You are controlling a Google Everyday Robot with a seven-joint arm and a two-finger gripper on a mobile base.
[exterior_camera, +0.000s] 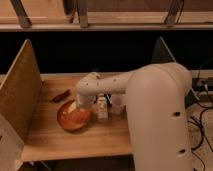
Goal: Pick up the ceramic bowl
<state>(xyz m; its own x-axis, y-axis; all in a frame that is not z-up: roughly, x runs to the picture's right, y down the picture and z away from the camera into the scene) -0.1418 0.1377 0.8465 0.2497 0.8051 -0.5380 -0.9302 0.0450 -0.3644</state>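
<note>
The ceramic bowl (74, 118) is a wide, shallow orange-red dish on the wooden table (60, 142), left of centre. My white arm reaches in from the right and bends down over it. The gripper (80, 106) sits at the bowl's far right rim, right above or touching it. The arm's wrist hides most of the gripper.
A small white bottle (102, 108) and a white cup (118, 104) stand just right of the bowl. A dark reddish item (61, 95) lies behind the bowl. Wooden side panels (19, 92) wall the table at left and back right. Cables hang at far right.
</note>
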